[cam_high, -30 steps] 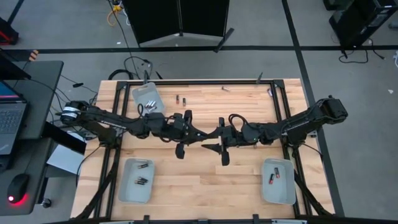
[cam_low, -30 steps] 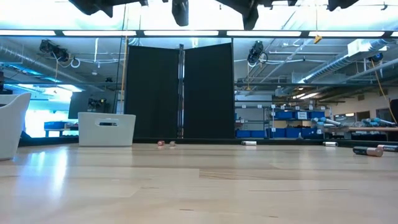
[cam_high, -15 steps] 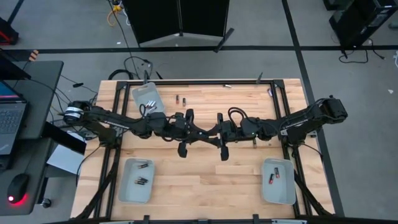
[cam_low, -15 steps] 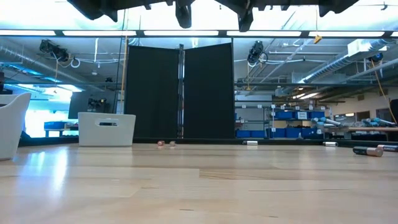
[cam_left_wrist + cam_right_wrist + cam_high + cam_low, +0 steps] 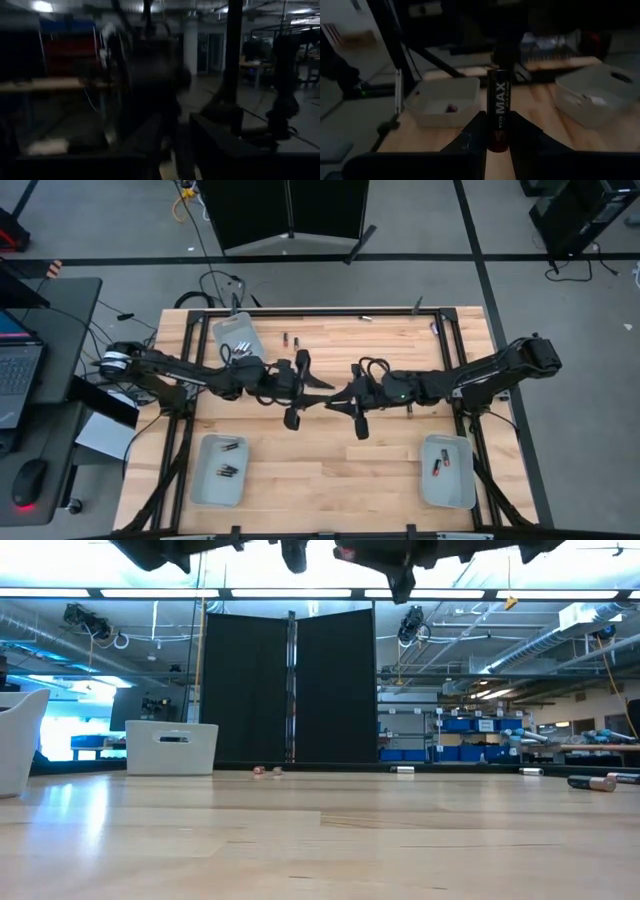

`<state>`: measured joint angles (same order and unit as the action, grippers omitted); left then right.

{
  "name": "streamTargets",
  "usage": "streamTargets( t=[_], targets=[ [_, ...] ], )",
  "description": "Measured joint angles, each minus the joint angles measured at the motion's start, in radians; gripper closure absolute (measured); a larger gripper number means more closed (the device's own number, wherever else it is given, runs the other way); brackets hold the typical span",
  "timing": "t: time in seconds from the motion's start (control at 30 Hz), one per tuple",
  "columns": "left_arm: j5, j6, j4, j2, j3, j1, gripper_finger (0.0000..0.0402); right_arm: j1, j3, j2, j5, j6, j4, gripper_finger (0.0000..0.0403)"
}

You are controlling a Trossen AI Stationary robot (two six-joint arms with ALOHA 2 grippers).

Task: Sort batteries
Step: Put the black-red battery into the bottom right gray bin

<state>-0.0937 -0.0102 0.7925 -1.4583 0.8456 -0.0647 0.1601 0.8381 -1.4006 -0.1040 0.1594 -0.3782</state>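
Standing upright lengthwise in the right gripper (image 5: 497,131): a battery (image 5: 498,110).

high view straight down on whole counter (image 5: 330,455); low view level at counter height facing room; wrist views close, facing outward; all share the counter.

Three pale grey trays (image 5: 220,472) sit on the surface (image 5: 330,470). Two dark arms (image 5: 180,370) reach over it. One battery (image 5: 498,111) stands upright between the right tool's (image 5: 496,131) fingers.
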Motion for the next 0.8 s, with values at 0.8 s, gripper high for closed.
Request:
streamTargets(
  t=[0.8],
  targets=[
    [0.046, -0.145, 0.04, 0.168, -0.188, 0.153, 0.0239, 0.39, 0.26, 0.094, 0.022, 1.005, 1.405, 0.0339]
  ],
)
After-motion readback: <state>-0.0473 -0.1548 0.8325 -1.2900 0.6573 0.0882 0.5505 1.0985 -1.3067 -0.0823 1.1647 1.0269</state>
